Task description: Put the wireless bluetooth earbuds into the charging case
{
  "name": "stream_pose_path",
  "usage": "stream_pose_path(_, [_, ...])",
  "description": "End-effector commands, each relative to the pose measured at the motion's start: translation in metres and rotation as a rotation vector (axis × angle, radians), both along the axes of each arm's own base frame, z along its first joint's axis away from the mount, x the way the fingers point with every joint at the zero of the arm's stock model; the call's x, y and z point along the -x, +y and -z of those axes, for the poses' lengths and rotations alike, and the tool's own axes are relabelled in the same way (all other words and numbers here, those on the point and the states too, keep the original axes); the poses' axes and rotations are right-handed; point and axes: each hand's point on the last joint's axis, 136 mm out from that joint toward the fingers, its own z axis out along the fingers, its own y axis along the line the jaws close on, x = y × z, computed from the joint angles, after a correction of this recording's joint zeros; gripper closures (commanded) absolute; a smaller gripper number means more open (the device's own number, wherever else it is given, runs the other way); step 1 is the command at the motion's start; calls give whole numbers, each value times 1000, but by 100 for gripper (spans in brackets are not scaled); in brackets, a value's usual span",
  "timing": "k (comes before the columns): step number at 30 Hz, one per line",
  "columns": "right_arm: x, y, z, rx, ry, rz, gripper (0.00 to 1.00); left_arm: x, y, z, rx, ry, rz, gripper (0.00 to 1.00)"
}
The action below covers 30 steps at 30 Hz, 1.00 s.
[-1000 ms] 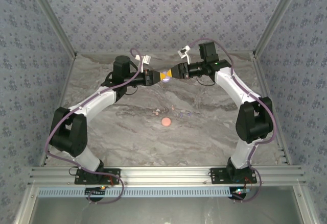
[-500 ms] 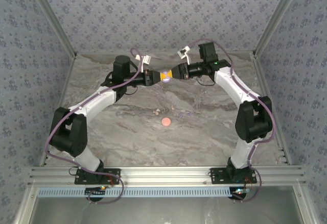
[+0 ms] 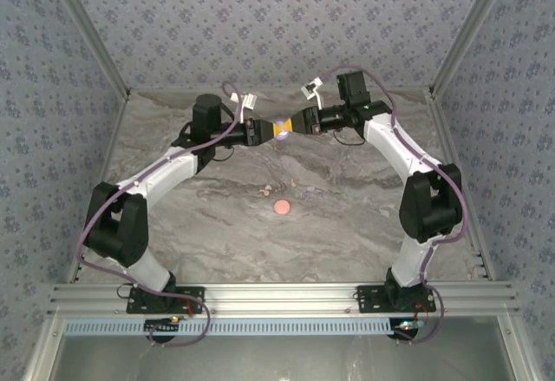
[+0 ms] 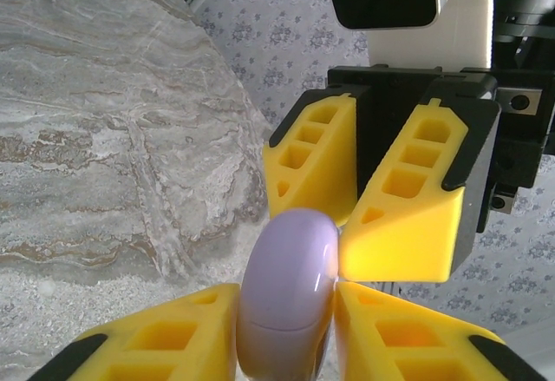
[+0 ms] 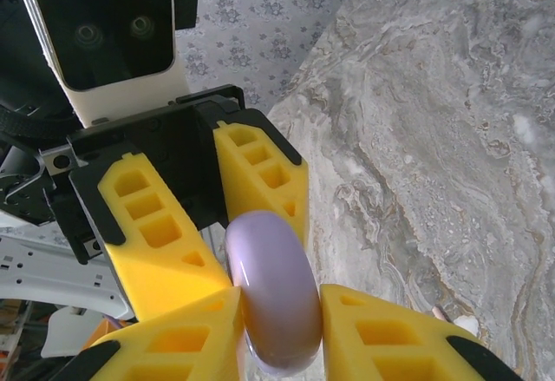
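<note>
A lilac round charging case [image 4: 286,268] hangs edge-on in mid-air over the back of the table, between both grippers. My left gripper [image 4: 286,290] has its yellow fingers part open at the case's two flat sides. My right gripper [image 5: 277,298] comes from the opposite side and is shut on the same case [image 5: 273,285]. From above, the two grippers meet tip to tip, left gripper [image 3: 276,130] and right gripper [image 3: 288,128]. Tiny earbuds [image 3: 263,192] lie scattered on the table's middle, one whitish-pink earbud [image 5: 460,322] showing below the right gripper.
A pink round case [image 3: 280,207] lies flat on the marble table [image 3: 364,242] nearer the front than the earbuds. More small earbud pieces [image 3: 314,193] lie to its upper right. Patterned walls [image 3: 52,138] close in the left, right and back.
</note>
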Motion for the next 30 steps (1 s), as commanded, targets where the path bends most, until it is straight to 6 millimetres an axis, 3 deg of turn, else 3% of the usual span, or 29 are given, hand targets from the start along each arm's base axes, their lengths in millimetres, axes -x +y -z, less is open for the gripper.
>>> stream_pose_path(1, [7, 4, -28, -49, -39, -35, 73, 7, -6, -26, 34, -73, 36, 65])
stream_pose_path(6, [6, 4, -28, -48, -37, -33, 73, 8, -6, -25, 32, -73, 38, 62])
stream_pose_path(18, [5, 4, -28, -46, -37, -28, 73, 8, -6, -20, 24, -63, 38, 64])
stream_pose_path(25, [3, 4, -27, -43, -37, -22, 72, 6, -7, -17, 21, -53, 39, 82])
stream_pose_path(30, [1, -2, -26, 3, -51, 26, 57, 5, -7, -17, 3, -65, 41, 87])
